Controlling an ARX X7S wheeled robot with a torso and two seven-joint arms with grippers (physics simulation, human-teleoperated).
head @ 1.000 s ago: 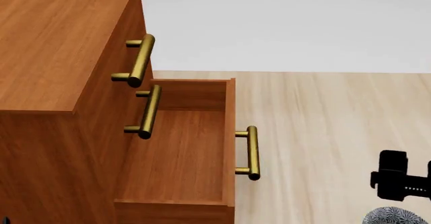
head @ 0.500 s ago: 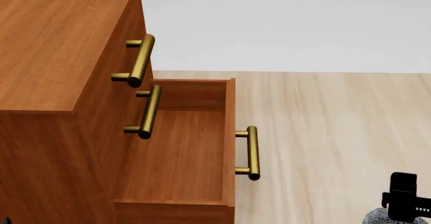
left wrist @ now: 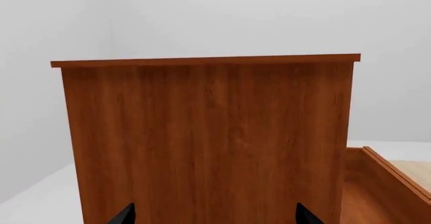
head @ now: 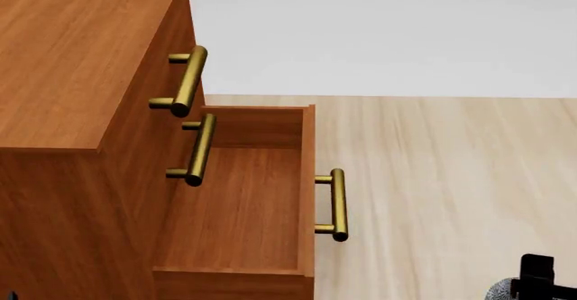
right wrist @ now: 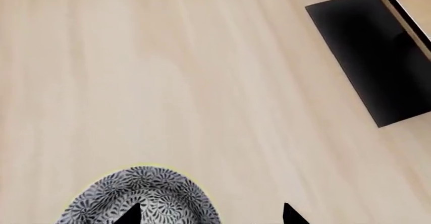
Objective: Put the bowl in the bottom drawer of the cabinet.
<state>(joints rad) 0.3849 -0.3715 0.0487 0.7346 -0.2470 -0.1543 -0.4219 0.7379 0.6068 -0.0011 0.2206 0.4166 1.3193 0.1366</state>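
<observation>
Head view: the cabinet (head: 81, 63) is seen at the left with the bottom drawer (head: 239, 205) pulled out and nothing seen inside it, while the bowl (head: 501, 290) is seen at the near right edge on the pale wooden table (head: 433, 171), partly hidden behind the right jaws (head: 541, 283). Right jaws (right wrist: 209, 215) are seen spread, one tip over the bowl (right wrist: 145, 196), a grip not being discernible; left jaws (left wrist: 212, 216) are held apart, facing the cabinet's side (left wrist: 209, 143)

One cabinet (head: 81, 77), three brass handles (head: 338, 204), one bowl (right wrist: 141, 199)

Bottom drawer (head: 243, 205) of cabinet (head: 72, 57) pulled open (empty); patterned bowl (right wrist: 141, 196) on table.
</observation>
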